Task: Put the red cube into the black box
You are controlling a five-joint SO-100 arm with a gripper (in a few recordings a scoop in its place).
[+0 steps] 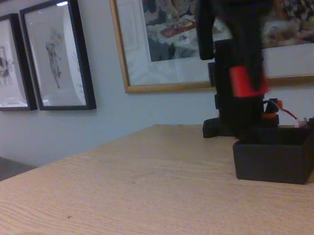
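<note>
Now | claw [249,87] grips red cube [246,80] | above black box [275,159], long axis left-right

No readable text, label, brand, number or sign showed anywhere in the fixed view, neither on the black box [276,158], nor on the red cube [246,80], nor on the framed pictures [56,54] hanging on the wall, whose drawings were too blurred to carry legible writing.

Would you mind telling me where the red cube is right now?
In the fixed view the red cube is at right, held in the gripper directly above the black box, clear of its rim.
</note>
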